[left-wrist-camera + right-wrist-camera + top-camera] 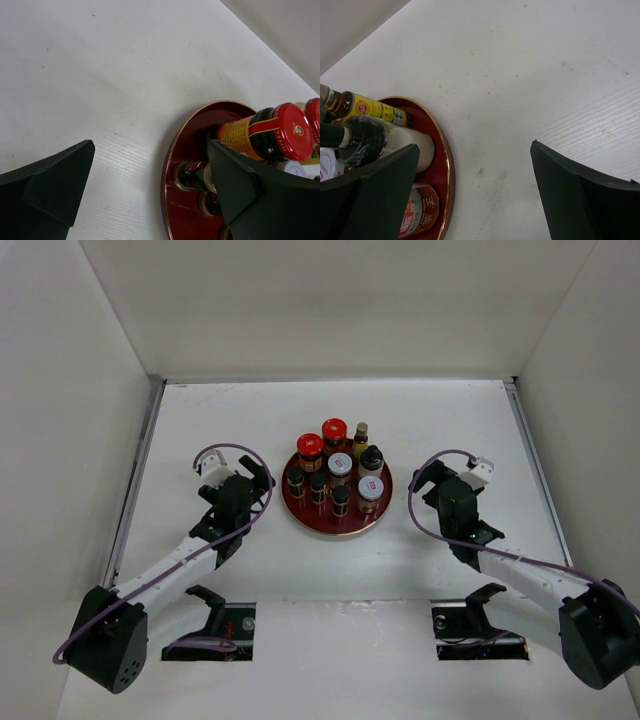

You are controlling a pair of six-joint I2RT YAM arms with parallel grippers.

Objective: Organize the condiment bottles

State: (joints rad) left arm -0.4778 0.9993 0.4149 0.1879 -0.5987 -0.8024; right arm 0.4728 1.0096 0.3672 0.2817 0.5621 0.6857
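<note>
Round red tray [337, 532]: on white table [240, 420], between left gripper [262, 476] and right gripper [421, 478], touching neither.
Bottles, all upright on the tray: two red-capped jars [310, 447] beyond the left gripper's tips; three small dark bottles [318, 485] on the side nearest it; white-capped jar [371, 488] nearest the right gripper.

You have one tray [336, 533] with nine bottles [340, 496]: two red-capped jars [310, 446], two white-capped jars [371, 488], three tiny dark bottles [317, 484], two taller bottles [371, 458].

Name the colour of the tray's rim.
Gold, edging the dark red tray; clearest in left wrist view.
</note>
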